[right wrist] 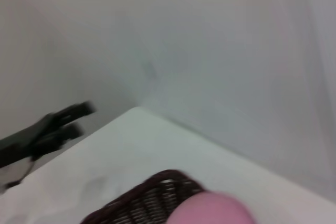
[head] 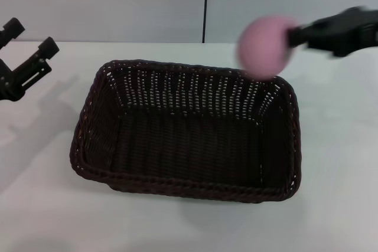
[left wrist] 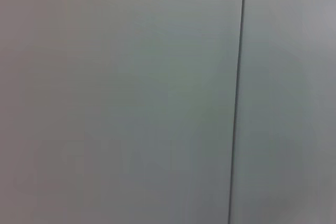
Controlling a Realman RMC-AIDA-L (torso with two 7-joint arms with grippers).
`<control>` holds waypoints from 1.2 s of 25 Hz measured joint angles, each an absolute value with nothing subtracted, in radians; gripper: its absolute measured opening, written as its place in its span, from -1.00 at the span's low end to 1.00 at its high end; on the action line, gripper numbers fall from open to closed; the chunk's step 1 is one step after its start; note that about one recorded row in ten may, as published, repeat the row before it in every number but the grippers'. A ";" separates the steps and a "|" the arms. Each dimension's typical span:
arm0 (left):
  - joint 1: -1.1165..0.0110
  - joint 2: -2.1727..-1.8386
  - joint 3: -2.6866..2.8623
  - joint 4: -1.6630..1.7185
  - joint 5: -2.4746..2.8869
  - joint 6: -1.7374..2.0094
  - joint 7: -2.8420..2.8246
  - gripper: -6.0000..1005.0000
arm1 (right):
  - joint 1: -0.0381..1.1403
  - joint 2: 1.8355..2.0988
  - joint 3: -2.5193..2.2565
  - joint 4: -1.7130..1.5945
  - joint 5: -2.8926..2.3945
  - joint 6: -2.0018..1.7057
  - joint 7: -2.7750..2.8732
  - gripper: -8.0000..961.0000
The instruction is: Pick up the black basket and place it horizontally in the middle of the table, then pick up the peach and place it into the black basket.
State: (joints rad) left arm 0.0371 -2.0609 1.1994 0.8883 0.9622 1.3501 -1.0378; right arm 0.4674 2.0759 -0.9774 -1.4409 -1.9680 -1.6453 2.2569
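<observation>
The black basket [head: 186, 134] lies lengthwise across the middle of the white table [head: 342, 175], open side up and empty. My right gripper [head: 293, 35] is shut on the pink peach [head: 265, 46] and holds it in the air over the basket's far right corner. In the right wrist view the peach [right wrist: 210, 209] shows above the basket's rim [right wrist: 152, 192]. My left gripper [head: 32, 42] is open and empty, raised at the table's far left; it also shows in the right wrist view [right wrist: 63, 124]. The left wrist view shows only the wall.
A grey wall with a dark vertical seam [head: 206, 4] stands behind the table. Bare tabletop surrounds the basket on all sides.
</observation>
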 joint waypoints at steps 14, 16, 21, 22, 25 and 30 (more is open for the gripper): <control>0.036 -2.063 1.181 0.816 0.959 1.371 -0.987 0.60 | 0.564 2.077 -1.343 -1.220 -1.954 -1.369 2.180 -0.65; 0.033 -2.063 1.170 0.799 0.958 1.379 -0.970 0.60 | 0.552 2.078 -1.340 -1.225 -1.949 -1.368 2.177 -0.51; 0.026 -2.064 1.088 0.734 0.952 1.418 -0.891 0.60 | 0.453 2.079 -1.303 -1.240 -1.848 -1.305 2.072 -0.08; 0.025 -2.065 1.076 0.722 0.950 1.424 -0.886 0.60 | 0.417 2.079 -1.297 -1.233 -1.792 -1.281 2.012 -0.03; 0.013 -2.066 1.016 0.649 0.932 1.468 -0.858 0.60 | 0.305 2.080 -1.274 -1.162 -1.528 -1.219 1.770 0.13; -0.019 -2.063 0.891 0.505 0.897 1.551 -0.783 0.60 | 0.231 2.082 -1.262 -0.755 -0.849 -1.303 1.190 0.39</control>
State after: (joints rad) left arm -0.0188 -2.0630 0.8912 0.5046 0.8967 1.5515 -0.7831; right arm 0.2310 2.0821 -1.2625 -0.7545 -0.8492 -1.3034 1.1900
